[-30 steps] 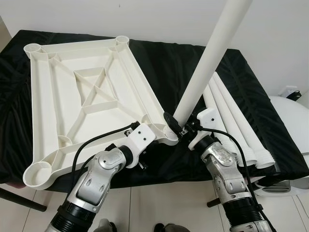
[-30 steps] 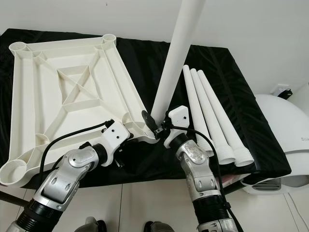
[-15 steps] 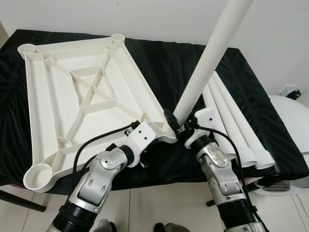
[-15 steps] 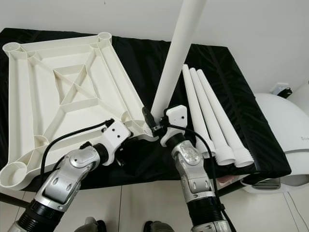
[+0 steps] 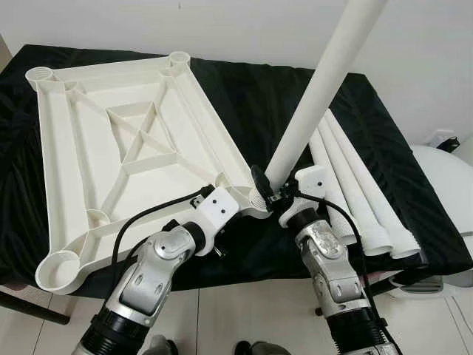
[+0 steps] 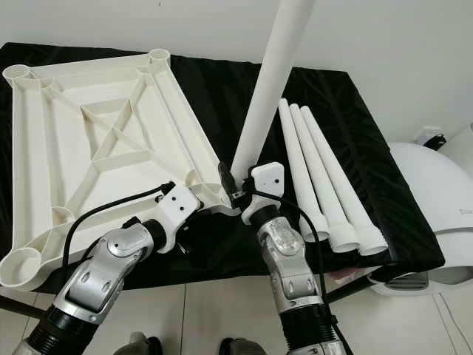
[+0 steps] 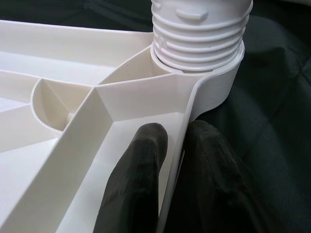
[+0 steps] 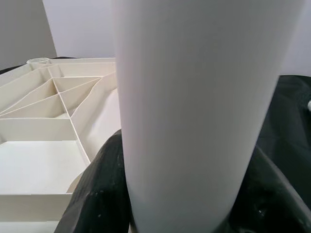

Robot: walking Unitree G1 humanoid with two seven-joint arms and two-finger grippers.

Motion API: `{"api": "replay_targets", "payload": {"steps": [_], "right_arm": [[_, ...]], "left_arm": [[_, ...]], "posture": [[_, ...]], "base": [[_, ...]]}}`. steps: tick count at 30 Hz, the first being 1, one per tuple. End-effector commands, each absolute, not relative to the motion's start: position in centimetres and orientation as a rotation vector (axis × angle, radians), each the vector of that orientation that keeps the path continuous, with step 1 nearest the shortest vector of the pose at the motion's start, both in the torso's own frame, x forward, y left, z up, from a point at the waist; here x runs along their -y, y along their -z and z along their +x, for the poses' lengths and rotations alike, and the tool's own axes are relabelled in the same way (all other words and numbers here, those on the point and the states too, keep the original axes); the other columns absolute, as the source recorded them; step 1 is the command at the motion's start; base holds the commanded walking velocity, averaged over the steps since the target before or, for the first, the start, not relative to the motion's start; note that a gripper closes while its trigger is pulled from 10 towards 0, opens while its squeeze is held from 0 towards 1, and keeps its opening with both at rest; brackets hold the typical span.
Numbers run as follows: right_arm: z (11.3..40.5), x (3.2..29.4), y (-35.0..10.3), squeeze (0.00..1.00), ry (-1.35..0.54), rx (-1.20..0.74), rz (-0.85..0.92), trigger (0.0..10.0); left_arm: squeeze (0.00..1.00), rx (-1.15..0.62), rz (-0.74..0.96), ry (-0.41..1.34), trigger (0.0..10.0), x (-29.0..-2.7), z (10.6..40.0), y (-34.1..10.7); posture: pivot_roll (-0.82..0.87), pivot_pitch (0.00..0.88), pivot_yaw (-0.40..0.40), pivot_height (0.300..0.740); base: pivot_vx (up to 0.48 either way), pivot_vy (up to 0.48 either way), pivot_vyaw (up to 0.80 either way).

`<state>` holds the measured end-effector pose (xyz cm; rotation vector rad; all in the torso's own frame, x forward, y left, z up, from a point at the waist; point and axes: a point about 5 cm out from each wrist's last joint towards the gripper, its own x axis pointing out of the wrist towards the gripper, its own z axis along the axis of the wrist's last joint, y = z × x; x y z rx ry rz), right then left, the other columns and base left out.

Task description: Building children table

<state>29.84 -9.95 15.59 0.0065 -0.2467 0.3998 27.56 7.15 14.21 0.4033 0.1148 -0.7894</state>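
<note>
Right now the right gripper (image 6: 235, 194) is closed around the bottom of a long white leg (image 6: 267, 81), with one black finger (image 8: 97, 194) on each side of it. Just under that gripper, the leg's ridged end (image 7: 197, 34) sits in the corner socket (image 7: 214, 80) of the top (image 5: 126, 140), but many ridges still show, so it looks only partly screwed in. The leg stands about straight up. The left gripper (image 7: 172, 160) is just beside that socket and pinches the thin rim (image 7: 177, 145) of the top, one finger (image 7: 133, 184) inside the rim and the other outside. The top lies upside down on a black cloth (image 5: 259, 96). Three more legs (image 6: 325, 188) lie side by side on the cloth, past the right gripper. What could go wrong? If the leg leans while it is turned, the ridges could catch crooked and jam. If the push is too hard, the thin rim could slip out of the left gripper and the top could slide or spin on the smooth cloth. The tall leg could also swing and bump the spare legs so they roll off.
</note>
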Motion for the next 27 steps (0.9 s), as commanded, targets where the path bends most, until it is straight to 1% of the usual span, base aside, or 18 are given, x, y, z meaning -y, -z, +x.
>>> {"api": "replay_targets", "payload": {"steps": [1,5,12,18,20,27], "right_arm": [[29.59,11.20,-11.44,0.00,-0.315,0.037,-0.007,10.0],[29.52,11.03,-11.50,0.00,-0.295,0.043,-0.001,10.0],[29.50,11.30,-11.65,0.00,-0.197,0.061,-0.009,10.0],[29.45,11.25,-11.72,0.00,-0.175,0.065,-0.006,10.0],[29.34,11.40,-11.76,0.00,-0.121,0.069,-0.012,10.0],[29.20,11.61,-11.58,0.00,-0.076,0.065,-0.015,10.0]], "left_arm": [[0.00,-0.078,0.382,0.832,10.0,-6.29,26.91,-14.77],[0.00,-0.079,0.382,0.835,10.0,-6.25,26.90,-14.74],[0.00,-0.079,0.385,0.842,10.0,-6.13,26.78,-14.66],[0.00,-0.077,0.383,0.844,10.0,-6.04,26.75,-14.70],[0.00,-0.077,0.382,0.844,10.0,-5.98,26.74,-14.70],[0.00,-0.078,0.380,0.847,10.0,-5.95,26.70,-14.69]], "posture": [[-0.05,0.126,-0.084,0.740],[-0.05,0.122,-0.084,0.740],[-0.04,0.114,-0.086,0.740],[-0.04,0.112,-0.087,0.740],[-0.04,0.113,-0.088,0.740],[-0.04,0.115,-0.085,0.740]], "base": [[0.000,0.000,0.00],[0.000,0.000,0.00],[0.000,0.000,0.00],[0.000,0.000,0.00],[0.000,0.000,0.00],[0.000,0.000,0.00]]}}
